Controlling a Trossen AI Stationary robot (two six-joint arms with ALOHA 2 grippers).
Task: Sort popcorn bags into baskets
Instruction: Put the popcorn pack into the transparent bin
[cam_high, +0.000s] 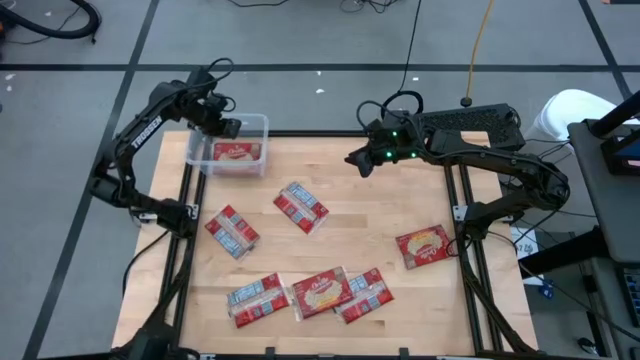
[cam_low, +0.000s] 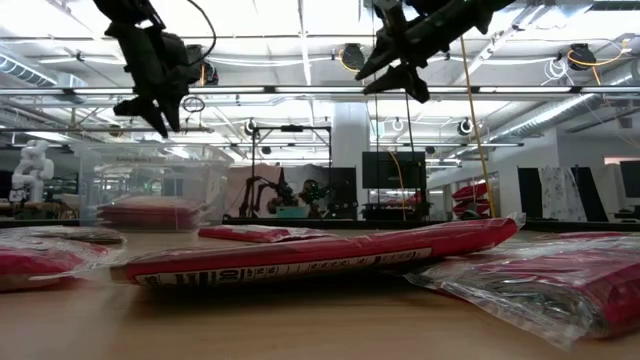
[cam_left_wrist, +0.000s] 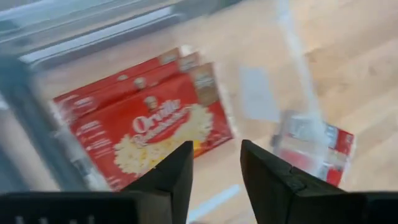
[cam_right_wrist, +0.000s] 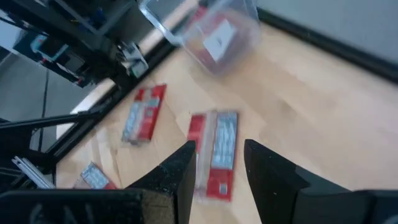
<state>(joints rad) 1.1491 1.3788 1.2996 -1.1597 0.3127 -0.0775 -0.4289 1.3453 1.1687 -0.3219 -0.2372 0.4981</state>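
A clear plastic basket (cam_high: 232, 150) stands at the table's far left corner with red popcorn bags (cam_left_wrist: 146, 121) stacked flat inside. My left gripper (cam_high: 232, 128) hovers above the basket, open and holding nothing; its fingers (cam_left_wrist: 214, 171) point down at the top bag. My right gripper (cam_high: 358, 160) hangs open above the far middle of the table, empty. Loose bags lie flat on the wood: one centre (cam_high: 301, 206), one left (cam_high: 232, 231), three in a near row (cam_high: 312, 294), one at the right (cam_high: 424, 246).
The wooden table (cam_high: 370, 220) has bare room between the centre bag and the right bag. Black frame rails run along the table's left and right edges. In the low view a bag (cam_low: 320, 255) lies close to the camera, with more beside it.
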